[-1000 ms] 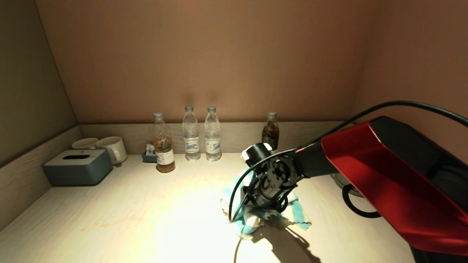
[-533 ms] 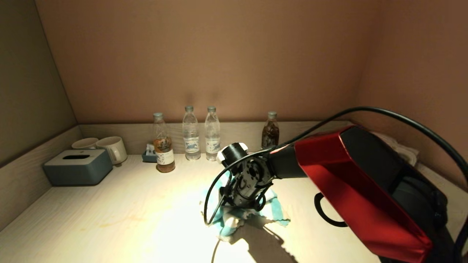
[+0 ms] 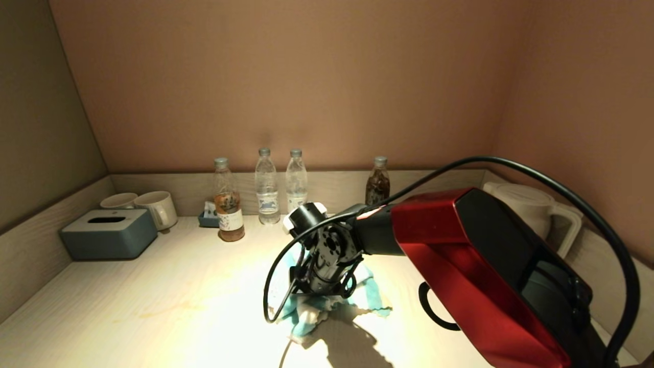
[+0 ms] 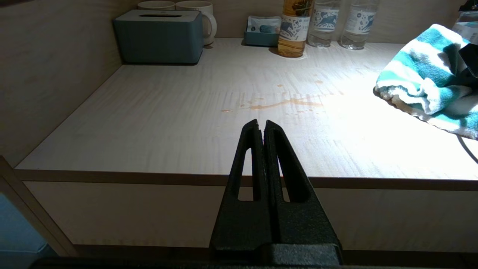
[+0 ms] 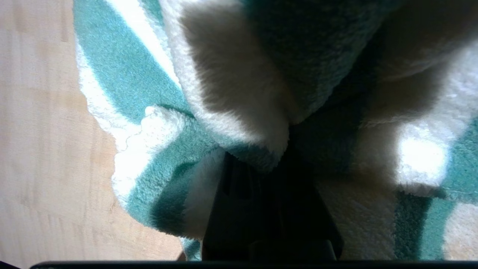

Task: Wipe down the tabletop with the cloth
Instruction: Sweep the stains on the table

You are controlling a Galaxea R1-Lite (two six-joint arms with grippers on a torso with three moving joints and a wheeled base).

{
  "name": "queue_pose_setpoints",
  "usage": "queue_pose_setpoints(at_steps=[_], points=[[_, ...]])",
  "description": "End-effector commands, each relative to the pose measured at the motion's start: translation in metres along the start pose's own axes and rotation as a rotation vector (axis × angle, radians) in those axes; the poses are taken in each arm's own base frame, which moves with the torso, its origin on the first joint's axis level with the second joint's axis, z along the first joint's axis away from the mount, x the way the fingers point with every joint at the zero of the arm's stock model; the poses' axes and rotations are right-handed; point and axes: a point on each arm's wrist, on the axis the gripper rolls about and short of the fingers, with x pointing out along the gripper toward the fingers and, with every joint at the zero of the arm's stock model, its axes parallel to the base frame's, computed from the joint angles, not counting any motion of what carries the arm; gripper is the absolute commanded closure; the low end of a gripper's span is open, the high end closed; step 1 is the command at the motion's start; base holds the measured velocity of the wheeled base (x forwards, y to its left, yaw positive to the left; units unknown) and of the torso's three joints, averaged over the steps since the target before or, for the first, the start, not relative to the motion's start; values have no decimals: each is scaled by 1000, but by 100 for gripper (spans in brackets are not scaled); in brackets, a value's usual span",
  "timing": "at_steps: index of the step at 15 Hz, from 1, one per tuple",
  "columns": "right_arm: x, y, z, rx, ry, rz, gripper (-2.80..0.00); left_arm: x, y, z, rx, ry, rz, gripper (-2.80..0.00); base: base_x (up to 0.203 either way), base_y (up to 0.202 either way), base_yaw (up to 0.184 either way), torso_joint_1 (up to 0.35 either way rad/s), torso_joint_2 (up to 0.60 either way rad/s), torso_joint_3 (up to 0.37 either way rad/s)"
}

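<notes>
cloth: soft terry towel, teal and white stripes, bunched on the tabletop at about 6 o'clock from the two clear water bottles, mid-counter.
handling: judged light, limp and grippy rather than slippery; it folds and drags instead of sliding flat. Best held in the bunched middle so the loose edges trail on the wood.
right gripper: pushed down into the cloth, fingers buried in the folds and pinched together on a wad of it.
left gripper: parked off the front edge of the counter, fingers pressed together, holding nothing.
target: orange-brown smear on the wood, at roughly 9 o'clock from the cloth, not yet reached.
change vs earlier: arm and cloth have swept toward 9 o'clock across both earlier frames; the cloth now sits below the water bottles rather than below the dark bottle. The white kettle at the right wall, hidden before, is now uncovered.
other items: tissue box and mugs at the far left, well apart from the cloth.
</notes>
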Motion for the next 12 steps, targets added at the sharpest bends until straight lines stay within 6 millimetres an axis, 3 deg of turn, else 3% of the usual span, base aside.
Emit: queue_pose_setpoints(at_steps=[1, 3, 6, 7, 12], points=[[-1, 2, -5, -3, 29, -10, 0, 0, 0, 0, 0, 2, 0, 0, 0, 0, 0, 0, 0, 0], [-5, -5, -7, 9, 45, -56, 0, 0, 0, 0, 0, 1, 1, 0, 0, 0, 0, 0, 0, 0], [-9, -42, -4, 84, 56, -137, 0, 0, 0, 0, 0, 2, 0, 0, 0, 0, 0, 0, 0, 0], [-10, -45, -3, 91, 56, -140, 0, 0, 0, 0, 0, 2, 0, 0, 0, 0, 0, 0, 0, 0], [-37, -115, 1, 251, 64, -206, 0, 0, 0, 0, 0, 1, 1, 0, 0, 0, 0, 0, 0, 0]])
